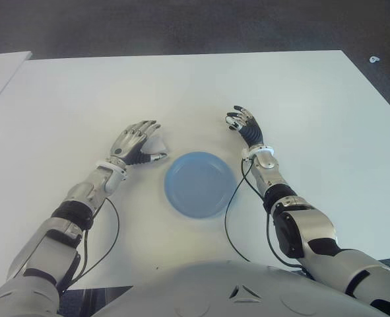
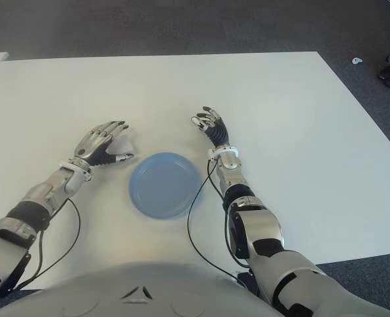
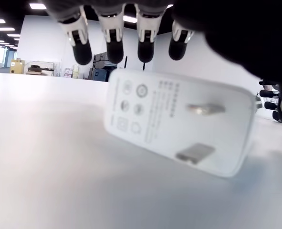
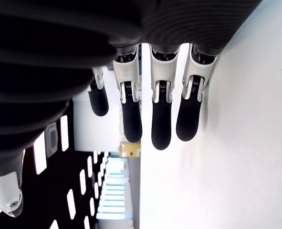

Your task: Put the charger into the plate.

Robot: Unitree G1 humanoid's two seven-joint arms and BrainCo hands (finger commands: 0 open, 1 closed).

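Left hand hovers open over the white charger, plain only in its wrist view, left of the blue plate; right hand open, empty, beyond the plate's right edge.

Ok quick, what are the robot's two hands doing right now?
Left hand: open, over the white charger, not gripping it.
Right hand: open, holding nothing.

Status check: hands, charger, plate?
Left hand open over charger, no grasp yet. Right hand open, idle right of plate. Charger on table, left of plate. Path clear.
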